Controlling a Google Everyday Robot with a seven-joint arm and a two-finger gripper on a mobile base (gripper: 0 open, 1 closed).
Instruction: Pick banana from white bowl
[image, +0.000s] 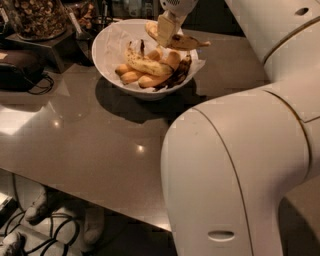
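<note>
The white bowl (112, 62) lined with white paper stands at the back of the grey table. My gripper (166, 29) hangs over the bowl's far right rim and is shut on the banana (187, 41), a speckled yellow one with a dark patch. The banana is held roughly level, just above the other fruit and clear of it. Left in the bowl are a cleaner yellow big banana (145, 65), some short stubby orange-yellow bananas (131, 76) and a blackened one (177, 75).
My own large white arm (240, 150) fills the right half of the view and hides the table there. A jar of nuts (37, 17) on a dark stand and a black device (17, 67) with a cable sit at the back left. Cables (45, 225) lie on the floor below the table's front edge.
</note>
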